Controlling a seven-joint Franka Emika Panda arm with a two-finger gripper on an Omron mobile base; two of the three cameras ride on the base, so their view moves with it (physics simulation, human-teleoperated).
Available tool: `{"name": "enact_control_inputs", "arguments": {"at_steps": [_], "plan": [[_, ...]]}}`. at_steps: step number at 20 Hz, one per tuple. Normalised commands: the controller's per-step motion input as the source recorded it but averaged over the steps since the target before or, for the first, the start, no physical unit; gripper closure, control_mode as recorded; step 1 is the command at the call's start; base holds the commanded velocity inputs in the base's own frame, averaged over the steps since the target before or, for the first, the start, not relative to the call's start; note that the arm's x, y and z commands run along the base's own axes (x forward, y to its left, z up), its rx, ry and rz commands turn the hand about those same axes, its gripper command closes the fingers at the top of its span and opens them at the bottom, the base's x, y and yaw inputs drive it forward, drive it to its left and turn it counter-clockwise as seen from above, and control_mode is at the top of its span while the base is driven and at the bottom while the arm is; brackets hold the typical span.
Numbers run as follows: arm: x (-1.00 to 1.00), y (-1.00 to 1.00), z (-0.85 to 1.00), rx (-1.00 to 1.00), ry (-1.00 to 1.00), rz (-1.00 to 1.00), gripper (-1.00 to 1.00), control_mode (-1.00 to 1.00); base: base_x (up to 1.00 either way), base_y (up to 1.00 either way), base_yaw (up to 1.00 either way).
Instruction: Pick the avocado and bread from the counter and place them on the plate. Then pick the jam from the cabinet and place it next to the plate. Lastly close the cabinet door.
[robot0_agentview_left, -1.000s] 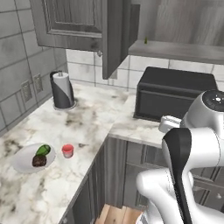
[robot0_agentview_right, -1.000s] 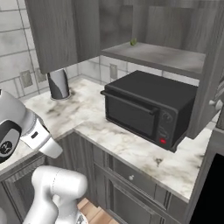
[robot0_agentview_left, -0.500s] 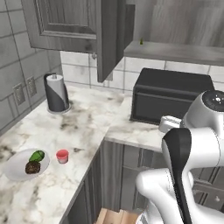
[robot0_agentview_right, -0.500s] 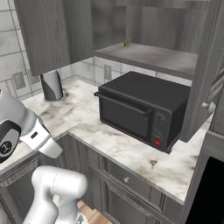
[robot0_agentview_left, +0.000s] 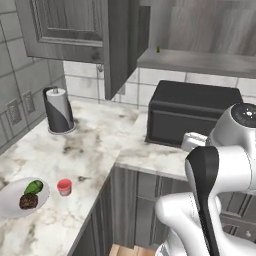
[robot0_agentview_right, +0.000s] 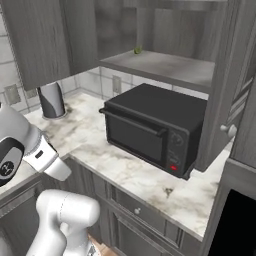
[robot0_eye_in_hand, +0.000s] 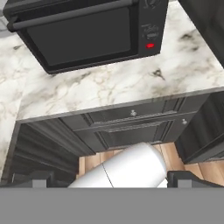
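From the left base view, the plate (robot0_agentview_left: 10, 210) lies on the counter (robot0_agentview_left: 90, 150) carrying the avocado (robot0_agentview_left: 33, 187) and the bread (robot0_agentview_left: 28, 201), with the jam (robot0_agentview_left: 64, 186) standing just beside its rim, so by my reading the only step left is shutting the cabinet door (robot0_agentview_left: 120, 45), which stands open edge-on above the paper towel roll (robot0_agentview_left: 59, 110). The right base view shows the cabinet (robot0_agentview_right: 165, 65) with a small green item on its grey shelf above the microwave (robot0_agentview_right: 155, 132), and a second door (robot0_agentview_right: 240, 90) with a round knob at the far right, also swung out. To do this well, the arm should rise, come to the outer face of a door near its free edge, and push along the hinge arc rather than straight in. In the hand view, the gripper (robot0_eye_in_hand: 109, 179) points down at the microwave front and lower drawers (robot0_eye_in_hand: 131, 127); its fingers (robot0_eye_in_hand: 39, 178) are spread wide and hold nothing.
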Motion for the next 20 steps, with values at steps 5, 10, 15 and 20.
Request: {"name": "enact_control_inputs", "arguments": {"at_steps": [5,10,15,20], "plan": [[0.00,0.00,0.00,0.00,0.00,0.00,-1.00,1.00,0.13,-0.37,-0.07],[0.00,0.00,0.00,0.00,0.00,0.00,-1.00,1.00,0.01,-0.38,-0.14],[0.00,0.00,0.00,0.00,0.00,0.00,-1.00,1.00,0.00,-0.20,-0.25],[0.00,0.00,0.00,0.00,0.00,0.00,-1.00,1.00,0.01,-0.08,-0.27]]}}
